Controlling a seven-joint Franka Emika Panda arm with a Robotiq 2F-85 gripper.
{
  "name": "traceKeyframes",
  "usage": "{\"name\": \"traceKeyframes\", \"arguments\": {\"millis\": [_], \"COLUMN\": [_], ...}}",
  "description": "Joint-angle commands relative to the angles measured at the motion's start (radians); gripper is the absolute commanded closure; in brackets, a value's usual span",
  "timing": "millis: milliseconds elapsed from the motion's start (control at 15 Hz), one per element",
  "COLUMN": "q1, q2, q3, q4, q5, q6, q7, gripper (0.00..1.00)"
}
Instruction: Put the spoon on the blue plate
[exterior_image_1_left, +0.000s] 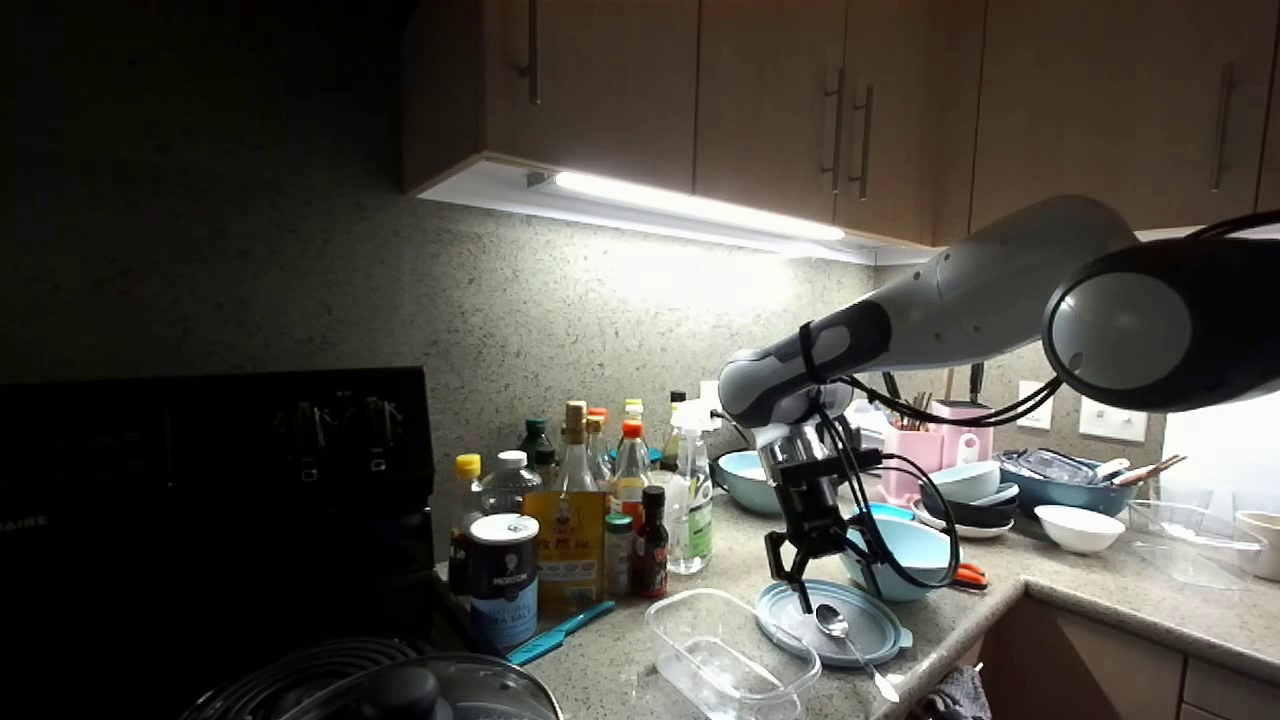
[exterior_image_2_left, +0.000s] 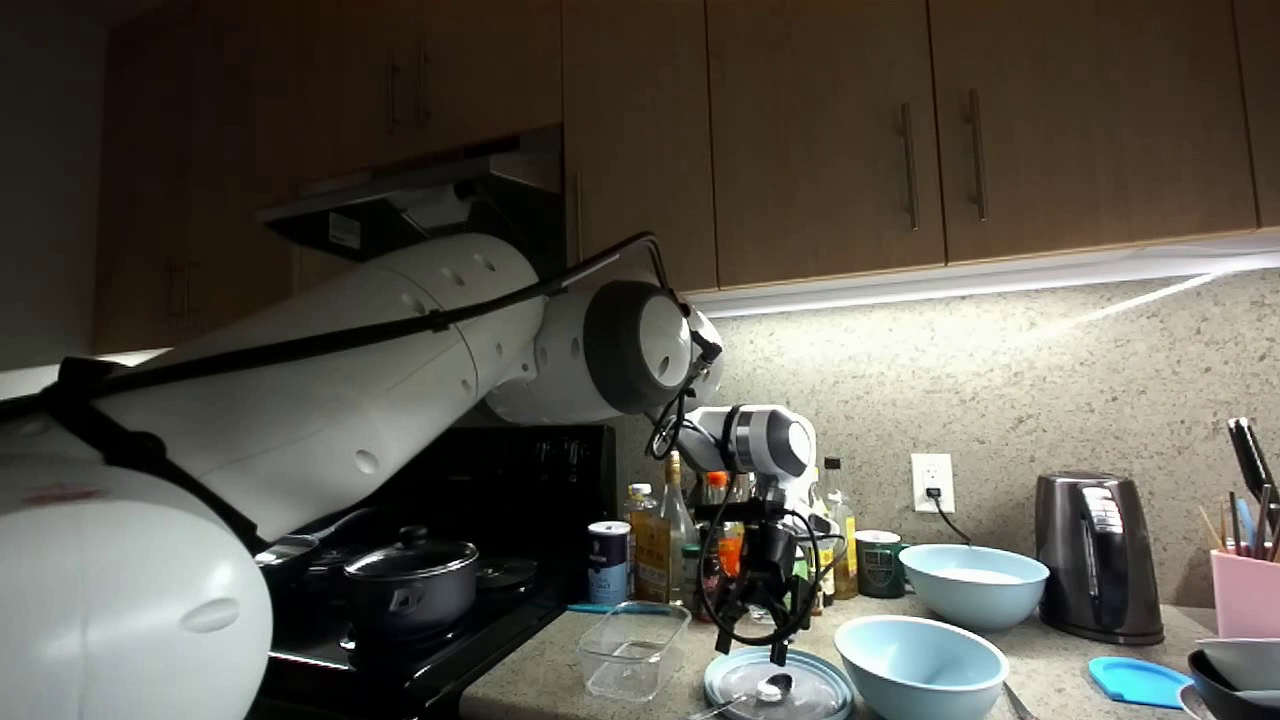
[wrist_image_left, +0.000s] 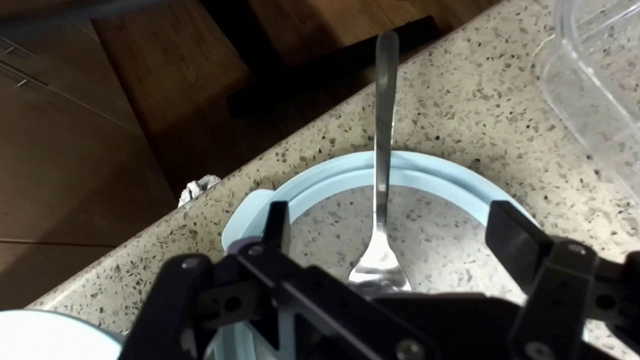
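Observation:
The blue plate (exterior_image_1_left: 880, 632) is a flat, round, pale blue disc with a see-through grey middle and a side tab. It lies on the counter and also shows in an exterior view (exterior_image_2_left: 828, 697) and the wrist view (wrist_image_left: 335, 172). The metal spoon (exterior_image_1_left: 831, 621) lies on it, bowl near the middle, handle crossing the rim and sticking out past it. The spoon also shows in an exterior view (exterior_image_2_left: 776, 686) and the wrist view (wrist_image_left: 382, 185). My gripper (exterior_image_1_left: 838, 600) is open and empty above the spoon, its fingers (wrist_image_left: 392, 225) on either side. The gripper hides the tip of the spoon's bowl in the wrist view.
A light-blue bowl (exterior_image_2_left: 920, 665) stands close beside the plate. A clear plastic container (exterior_image_1_left: 735, 650) stands on the plate's other side. Bottles, a salt can (exterior_image_1_left: 503, 580) and a teal knife (exterior_image_1_left: 560, 634) are behind. The counter edge (wrist_image_left: 280, 150) runs close to the plate.

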Motion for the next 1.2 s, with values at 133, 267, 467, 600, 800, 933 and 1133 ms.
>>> {"name": "traceKeyframes", "arguments": {"millis": [133,267,467,600,800,933,1133], "q1": [-0.024,-0.018,-0.018,-0.014,-0.007,-0.011,-0.007], "q2": [0.088,0.074,0.087,0.091,0.097,0.098,0.099], "q3": [0.000,-0.002,-0.002,-0.003,-0.006,-0.002,-0.002], "q4": [0.090,0.060,0.078,0.080,0.079,0.080,0.080], "q5": [0.037,0.017,0.018,0.015,0.006,0.014,0.011], "q6": [-0.008,0.000,0.000,-0.002,-0.006,-0.001,-0.001], "q7": [0.037,0.014,0.014,0.017,0.015,0.014,0.014], "gripper": [0.00,0.00,0.00,0.00,0.00,0.00,0.00]}}
